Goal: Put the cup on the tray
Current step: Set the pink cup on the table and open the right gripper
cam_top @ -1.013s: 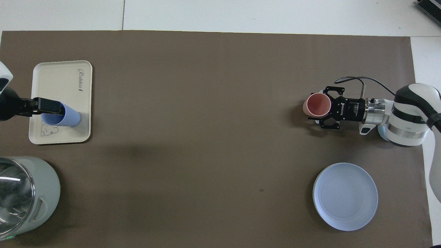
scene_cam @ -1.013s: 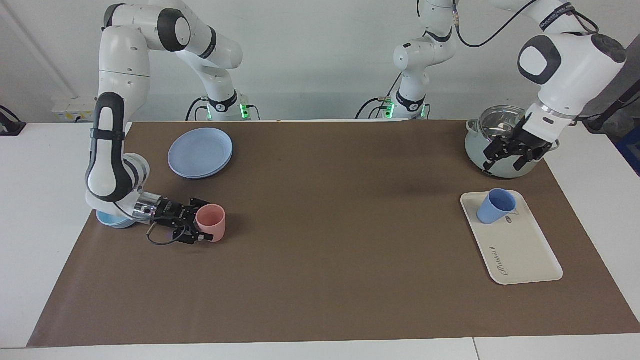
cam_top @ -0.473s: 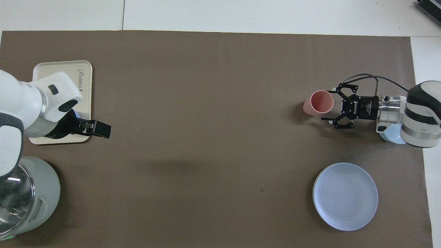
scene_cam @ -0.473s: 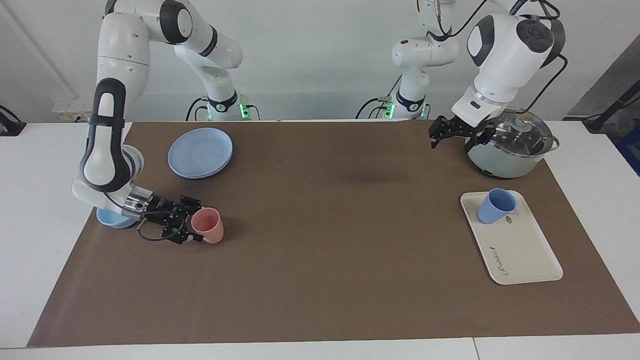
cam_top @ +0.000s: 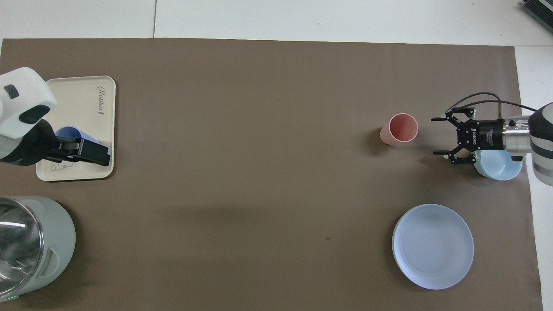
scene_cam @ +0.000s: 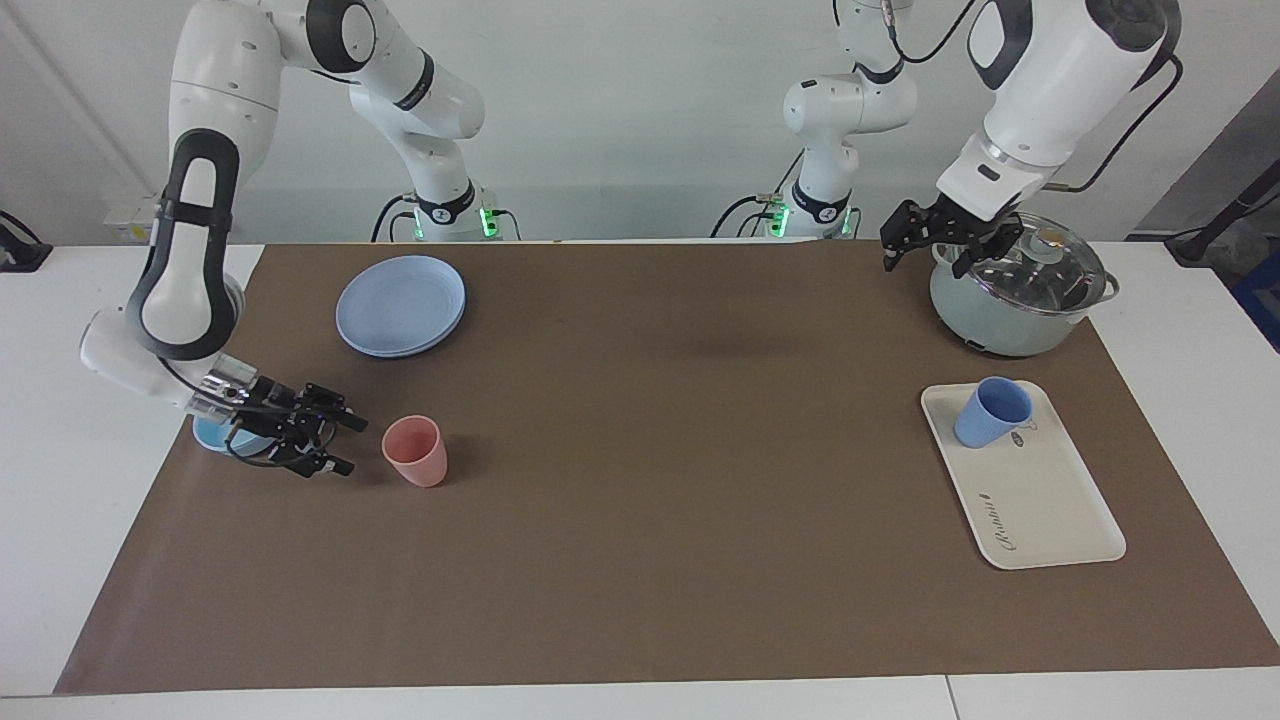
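facing view: small periwinkle-blue plastic cup (scene_cam: 991, 411) stands upright on the flat cream-white rectangular tray (scene_cam: 1040, 500), at the tray's end nearer the robots, toward the left arm's end of the desk (scene_cam: 640, 520). left hand (scene_cam: 935, 242) is up in the air over the brown mat beside the grey-green pot with glass lid (scene_cam: 1020, 285), fingers spread, holding nothing. right hand (scene_cam: 335, 440) is low, beside the upright pink plastic cup (scene_cam: 416, 451), apart from it, fingers spread and empty. light-blue bowl (scene_cam: 215, 437) sits under the right wrist. round blue plate (scene_cam: 401, 305) lies nearer the robots.

overhead view: left hand (cam_top: 93, 153) overlaps the tray (cam_top: 82, 103) and part of the blue cup (cam_top: 69, 132). right hand (cam_top: 445, 136) is spread, clear of the pink cup (cam_top: 399, 128).
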Controlling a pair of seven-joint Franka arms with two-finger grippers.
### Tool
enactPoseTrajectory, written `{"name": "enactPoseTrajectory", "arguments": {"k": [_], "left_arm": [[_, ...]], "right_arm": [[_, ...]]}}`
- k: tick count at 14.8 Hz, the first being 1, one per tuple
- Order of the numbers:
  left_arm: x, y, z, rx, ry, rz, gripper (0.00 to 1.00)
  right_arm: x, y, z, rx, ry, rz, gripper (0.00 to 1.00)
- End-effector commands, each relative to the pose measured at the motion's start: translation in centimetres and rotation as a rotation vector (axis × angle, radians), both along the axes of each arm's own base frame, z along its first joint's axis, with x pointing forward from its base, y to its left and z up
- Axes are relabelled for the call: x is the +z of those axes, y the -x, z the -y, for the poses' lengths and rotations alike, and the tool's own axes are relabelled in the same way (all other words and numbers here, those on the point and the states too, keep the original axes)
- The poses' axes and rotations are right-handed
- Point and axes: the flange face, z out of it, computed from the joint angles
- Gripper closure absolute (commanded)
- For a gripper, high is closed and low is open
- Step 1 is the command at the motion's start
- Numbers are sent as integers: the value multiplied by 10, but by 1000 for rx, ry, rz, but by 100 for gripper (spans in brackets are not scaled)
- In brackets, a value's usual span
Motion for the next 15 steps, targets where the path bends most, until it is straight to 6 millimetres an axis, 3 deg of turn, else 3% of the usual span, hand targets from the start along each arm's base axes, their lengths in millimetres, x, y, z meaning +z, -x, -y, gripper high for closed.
{"name": "enactPoseTrajectory", "arguments": {"k": [1, 4, 7, 11, 13, 15], "left_arm": [[7, -22, 0, -3, -12, 31, 0], [-4, -16, -1, -4, -23, 2, 0], [18, -7, -5, -2, -27, 5, 0], [22, 0, -13, -5, -100, 6, 0], [10, 1, -32, 29, -103, 30, 0], [2, 3, -37, 24, -104, 50, 0]], "right_arm": [[67, 2, -33, 227, 271, 77, 0], [113, 3, -75, 442, 485, 118, 0], [161, 13, -127, 605, 640, 181, 0], [199, 37, -191, 913, 714, 245, 0], [220, 48, -193, 996, 716, 288, 0], [242, 54, -193, 1012, 723, 311, 0]]}}
